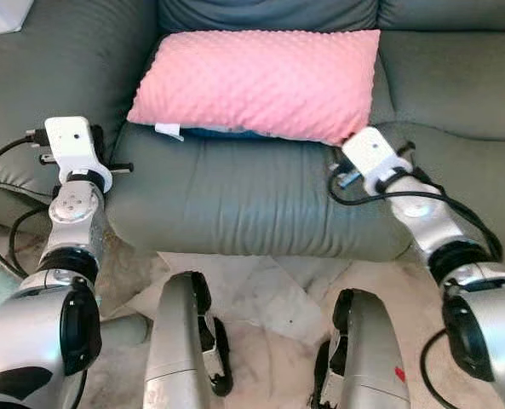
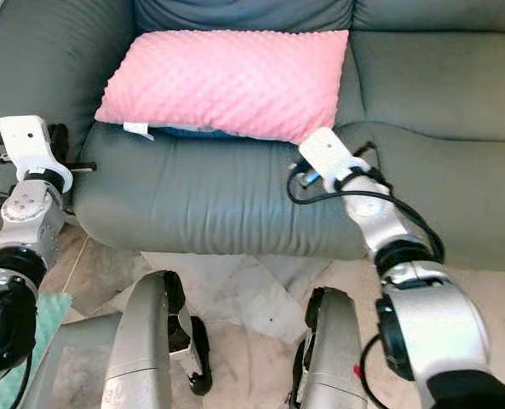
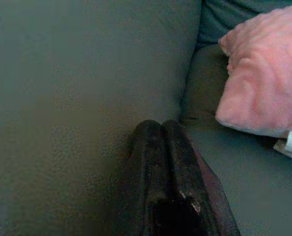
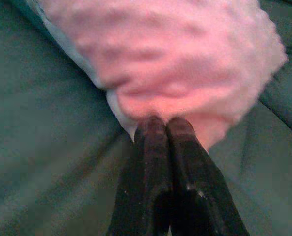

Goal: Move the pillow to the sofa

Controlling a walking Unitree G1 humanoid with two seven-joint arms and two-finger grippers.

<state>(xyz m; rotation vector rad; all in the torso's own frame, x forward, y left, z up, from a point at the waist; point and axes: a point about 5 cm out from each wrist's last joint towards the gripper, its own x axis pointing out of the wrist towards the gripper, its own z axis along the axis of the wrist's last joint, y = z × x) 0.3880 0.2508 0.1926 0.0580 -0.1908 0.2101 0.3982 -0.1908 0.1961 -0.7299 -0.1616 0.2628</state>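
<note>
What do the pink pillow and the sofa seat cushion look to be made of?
Pillow: soft plush fabric, matte, its surface covered in small raised dots, probably minky fleece; a white tag sticks out at one corner. Sofa seat cushion: smooth grey-green upholstery with a slight sheen and soft creases, probably leather or faux leather.

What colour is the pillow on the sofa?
Pink, with a raised dotted texture; the pillow shows best in the left eye view.

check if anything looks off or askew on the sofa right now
Nothing is spilled or damaged. The dimpled pink rectangular pillow lies slightly skewed on the grey-green leather sofa seat, with something blue tucked beneath its front edge. The right claw, shut, sits at the pillow's corner; the left claw, shut, points at the armrest.
</note>
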